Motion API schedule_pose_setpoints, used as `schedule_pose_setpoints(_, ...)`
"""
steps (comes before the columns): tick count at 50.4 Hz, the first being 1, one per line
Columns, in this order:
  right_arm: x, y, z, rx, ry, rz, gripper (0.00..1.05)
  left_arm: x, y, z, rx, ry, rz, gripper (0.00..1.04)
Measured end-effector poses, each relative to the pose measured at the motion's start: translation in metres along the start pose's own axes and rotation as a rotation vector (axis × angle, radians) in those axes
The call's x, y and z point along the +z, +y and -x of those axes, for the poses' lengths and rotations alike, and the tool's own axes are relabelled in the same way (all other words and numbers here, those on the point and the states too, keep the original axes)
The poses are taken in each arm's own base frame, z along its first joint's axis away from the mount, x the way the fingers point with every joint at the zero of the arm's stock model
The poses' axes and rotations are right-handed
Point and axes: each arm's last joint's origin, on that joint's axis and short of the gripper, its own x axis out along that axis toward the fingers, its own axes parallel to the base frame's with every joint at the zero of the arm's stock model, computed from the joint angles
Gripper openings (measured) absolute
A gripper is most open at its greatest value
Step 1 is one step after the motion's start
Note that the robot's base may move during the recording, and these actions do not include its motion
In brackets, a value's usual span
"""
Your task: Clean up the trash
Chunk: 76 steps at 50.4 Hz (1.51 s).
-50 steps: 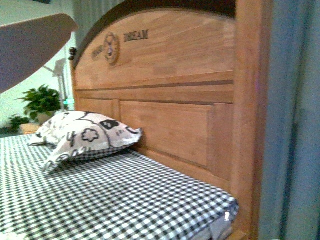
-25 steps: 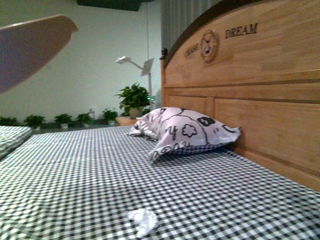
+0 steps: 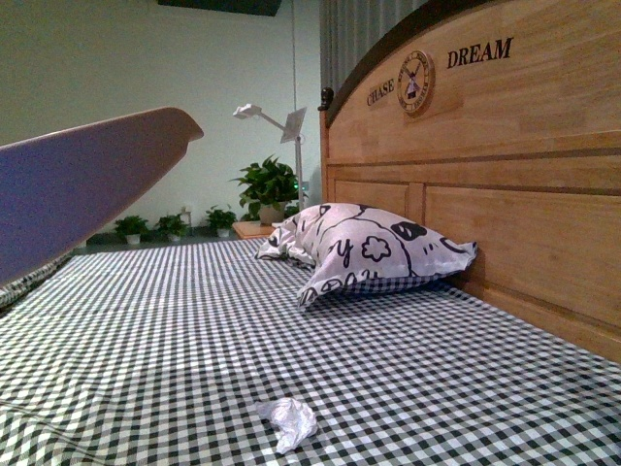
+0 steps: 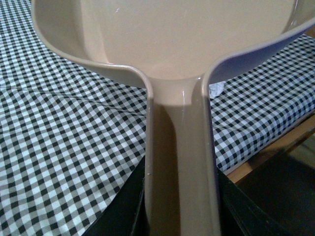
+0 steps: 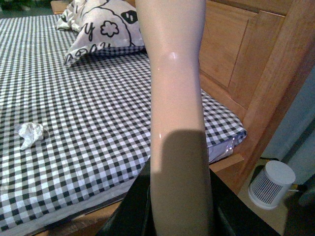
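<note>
Our left jaws close on either side of the beige dustpan's (image 4: 172, 44) handle and hold the pan raised above the checked bed (image 3: 175, 330). In the front view the pan fills the left side. Our right jaws clamp a smooth beige handle (image 5: 176, 98) whose far end runs out of frame. The trash (image 3: 287, 421), a small crumpled wad of white tissue, lies on the sheet close to us. It is well apart from the patterned pillow (image 3: 374, 248) beside the wooden headboard (image 3: 514, 175). From the left wrist, only a sliver of it shows past the pan's neck.
</note>
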Motion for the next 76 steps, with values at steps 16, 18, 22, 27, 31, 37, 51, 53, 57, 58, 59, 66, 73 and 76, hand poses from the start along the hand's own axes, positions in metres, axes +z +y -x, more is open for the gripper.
schedule_pose_setpoints(16,0.000,0.000,0.000,0.000,0.000,0.000,0.20,-0.014,0.050,-0.041,0.003,0.144,-0.406,0.27)
schedule_pose_setpoints(18,0.000,0.000,0.000,0.000,0.000,0.000,0.20,-0.014,0.057,-0.049,0.003,0.171,-0.474,0.27)
schedule_pose_setpoints(22,0.000,0.000,0.000,0.000,0.000,0.000,0.20,-0.012,0.068,-0.061,-0.001,0.205,-0.563,0.27)
schedule_pose_setpoints(27,0.000,0.000,0.000,0.000,0.000,0.000,0.20,-0.012,0.073,-0.076,-0.025,0.231,-0.653,0.27)
schedule_pose_setpoints(31,0.000,0.000,0.000,0.000,0.000,0.000,0.20,-0.014,0.074,-0.086,-0.053,0.243,-0.684,0.27)
schedule_pose_setpoints(37,0.000,0.000,0.000,0.000,0.000,0.000,0.20,-0.017,0.070,-0.101,-0.081,0.251,-0.718,0.27)
schedule_pose_setpoints(51,0.000,0.000,0.000,0.000,0.000,0.000,0.20,-0.023,0.053,-0.126,-0.173,0.264,-0.702,0.27)
schedule_pose_setpoints(53,0.000,0.000,0.000,0.000,0.000,0.000,0.20,-0.025,0.052,-0.128,-0.181,0.268,-0.697,0.27)
schedule_pose_setpoints(57,0.000,0.000,0.000,0.000,0.000,0.000,0.20,-0.029,0.051,-0.135,-0.203,0.280,-0.676,0.27)
schedule_pose_setpoints(58,0.000,0.000,0.000,0.000,0.000,0.000,0.20,-0.030,0.051,-0.136,-0.206,0.283,-0.670,0.27)
schedule_pose_setpoints(59,0.000,0.000,0.000,0.000,0.000,0.000,0.20,-0.032,0.051,-0.138,-0.209,0.285,-0.664,0.27)
schedule_pose_setpoints(66,0.000,0.000,0.000,0.000,0.000,0.000,0.20,-0.041,0.052,-0.148,-0.236,0.317,-0.632,0.27)
schedule_pose_setpoints(73,0.000,0.000,0.000,0.000,0.000,0.000,0.20,-0.044,0.055,-0.154,-0.249,0.338,-0.618,0.27)
schedule_pose_setpoints(76,0.000,0.000,0.000,0.000,0.000,0.000,0.20,-0.045,0.055,-0.155,-0.254,0.344,-0.615,0.27)
